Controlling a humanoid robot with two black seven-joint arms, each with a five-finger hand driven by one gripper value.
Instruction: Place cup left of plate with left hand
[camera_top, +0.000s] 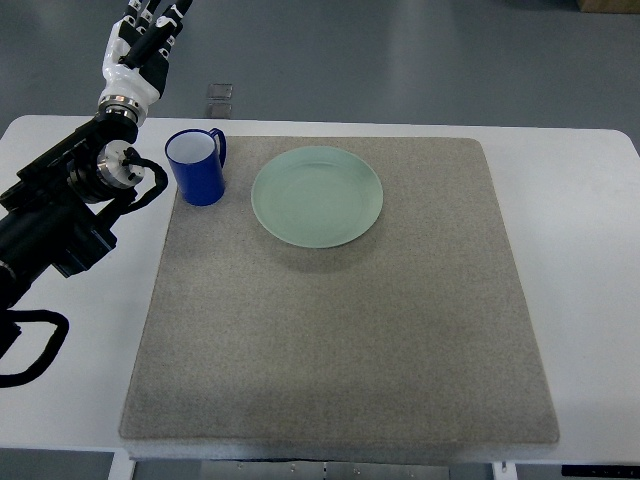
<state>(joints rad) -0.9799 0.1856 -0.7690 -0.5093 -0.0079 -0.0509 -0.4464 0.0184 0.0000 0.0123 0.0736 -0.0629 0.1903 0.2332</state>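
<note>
The blue cup (198, 166) stands upright just left of the green plate (317, 196) — below and right of the left hand (145, 35), whose fingers are open and point level toward the far side, holding nothing, well clear.

A white worktop (590, 260) fills most of the view. A large grey felt mat (340, 330) lies on it, covering the middle and reaching close to the worktop's near edge, with bare white margins left and right of the mat. Beyond the worktop's far edge lies grey floor (400, 60), where a small clear square object (220, 97) sits.
</note>
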